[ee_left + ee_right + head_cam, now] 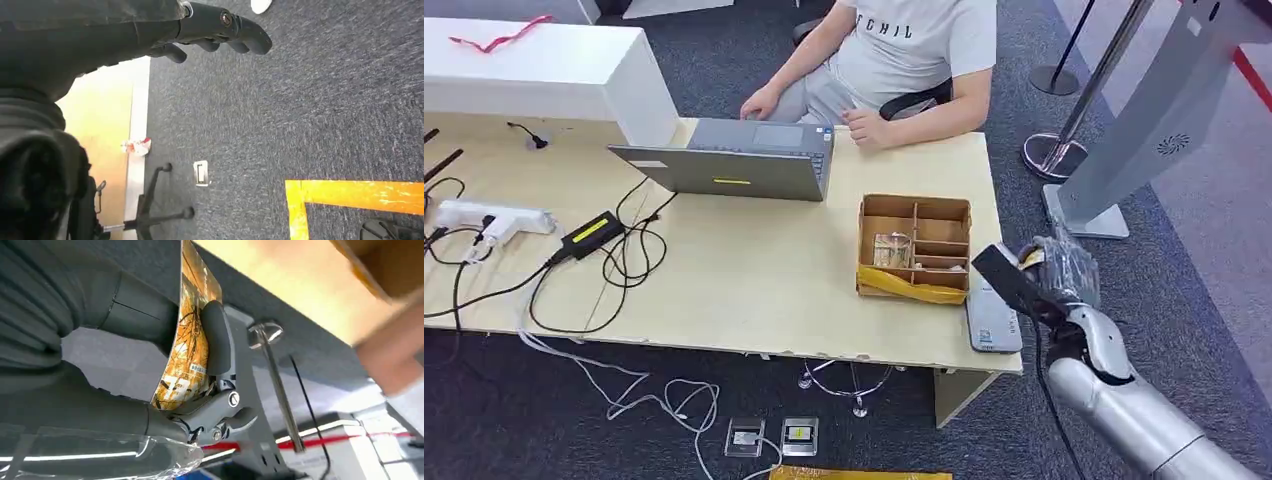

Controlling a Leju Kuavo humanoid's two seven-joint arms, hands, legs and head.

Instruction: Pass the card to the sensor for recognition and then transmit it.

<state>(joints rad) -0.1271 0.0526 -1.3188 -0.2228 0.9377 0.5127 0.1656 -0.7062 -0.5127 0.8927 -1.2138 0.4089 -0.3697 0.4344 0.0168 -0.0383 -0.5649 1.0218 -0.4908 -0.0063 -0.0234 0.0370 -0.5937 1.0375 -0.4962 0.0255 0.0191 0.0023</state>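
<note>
My right hand [1060, 278] hovers just off the table's right front corner and grips a card [1010, 279], which looks yellow and white from above. In the right wrist view the card [189, 342] has an orange and yellow picture and bends between the thumb [216, 337] and the fingers. A flat grey sensor pad [992, 320] lies on the table edge right below the card. My left hand [220, 27] hangs over the dark carpet with nothing in it, its fingers loosely stretched.
A cardboard divider box [914, 247] with a yellow strip stands left of the sensor. A person sits behind a grey laptop [734, 160] at the far side. Cables and a power strip [484, 220] lie at the left. A grey kiosk stand [1144, 120] rises at the right.
</note>
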